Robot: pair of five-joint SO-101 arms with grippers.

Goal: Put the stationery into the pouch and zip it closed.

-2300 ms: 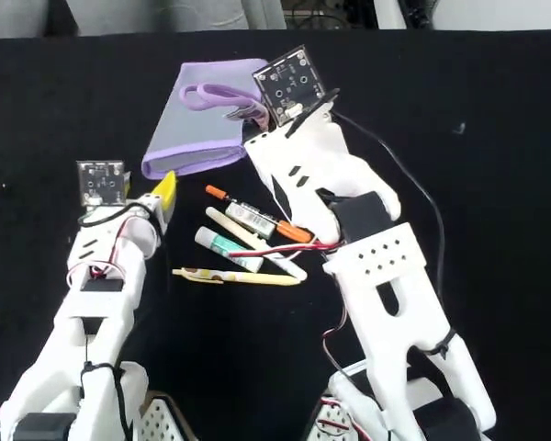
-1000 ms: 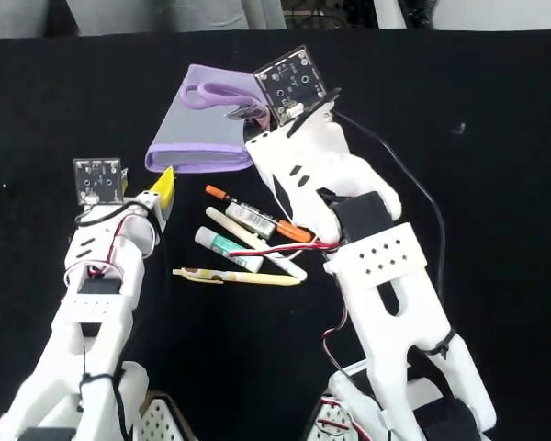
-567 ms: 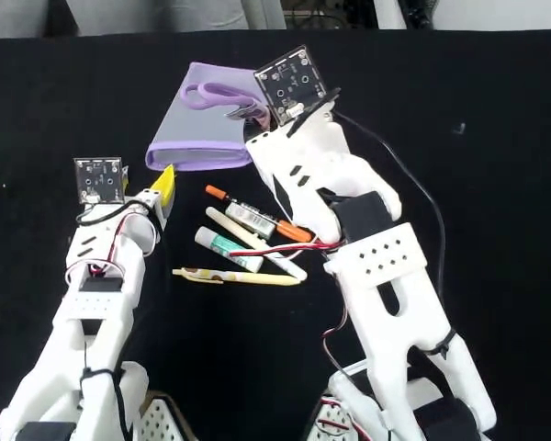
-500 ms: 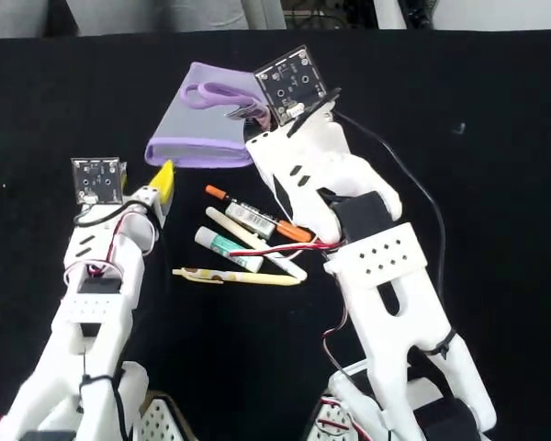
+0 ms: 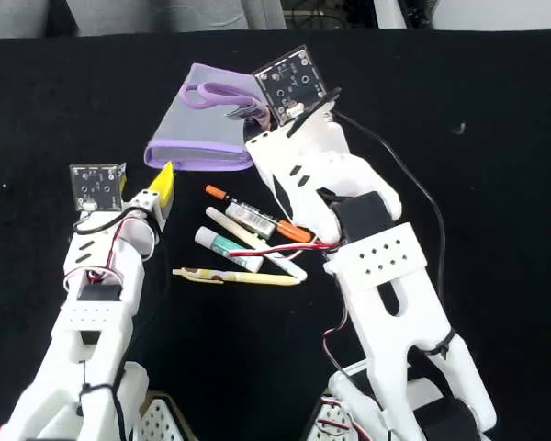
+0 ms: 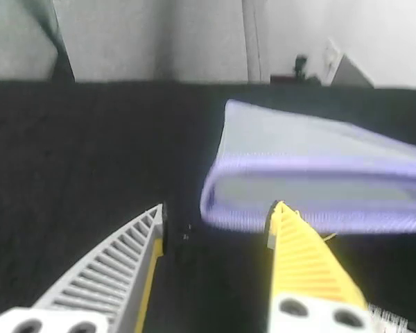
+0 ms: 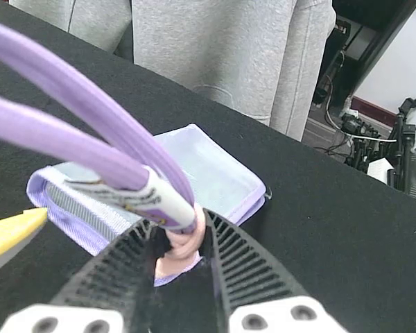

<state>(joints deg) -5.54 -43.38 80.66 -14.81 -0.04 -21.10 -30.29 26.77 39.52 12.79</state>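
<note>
The left gripper (image 5: 163, 186) hovers at the near left corner of the purple pouch (image 5: 197, 129) on the black table (image 5: 496, 184). Its grey and yellow fingers (image 6: 301, 257) stand apart with nothing between them. In the left wrist view the left gripper (image 6: 218, 208) faces the pouch (image 6: 319, 187) edge-on, the yellow tip just beside the near rim; whether it touches cannot be told. Compared with 2.3 seconds ago, the pouch has swung: its near edge, which then sloped down toward the left arm, now lies almost level. The left arm's wrist has also tilted slightly and sits a little higher in the high view.

Below the pouch, loose stationery lies in a small heap between the two arms. It holds a yellow pen (image 5: 234, 276) nearest the arms' bases, a white-and-green stick (image 5: 228, 250), a cream stick (image 5: 254, 244) and an orange pen (image 5: 257, 218), all where they lay before.

To the right, the right gripper (image 5: 248, 112) stays clamped on the pouch's purple strap (image 5: 211, 92), held over the top of the pouch, much as in the earlier frames. In the right wrist view the black fingers of the right gripper (image 7: 182, 232) pinch the strap (image 7: 90, 139) just below its loop, with the pouch (image 7: 208, 173) lying beyond them.
</note>
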